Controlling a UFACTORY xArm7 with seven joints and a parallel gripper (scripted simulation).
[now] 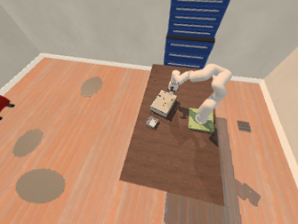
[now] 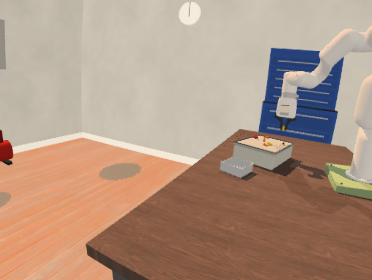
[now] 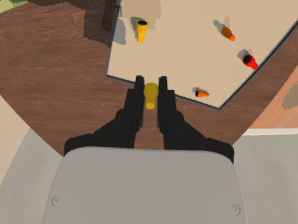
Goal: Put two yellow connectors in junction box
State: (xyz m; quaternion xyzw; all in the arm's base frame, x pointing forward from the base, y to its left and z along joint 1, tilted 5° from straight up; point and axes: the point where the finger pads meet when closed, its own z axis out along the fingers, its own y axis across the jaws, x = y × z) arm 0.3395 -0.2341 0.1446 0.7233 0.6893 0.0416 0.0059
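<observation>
My gripper is shut on a yellow connector and holds it high above the far edge of the tool case lid. In the exterior view the gripper hangs well above the case. On the lid lie one more yellow connector, two orange ones and a red one. The grey junction box stands on the table beside the case, to its near left; it also shows in the top view.
The arm's green base plate sits on the table to the right of the case. A blue drawer cabinet stands behind the table. The brown table stretches toward the camera.
</observation>
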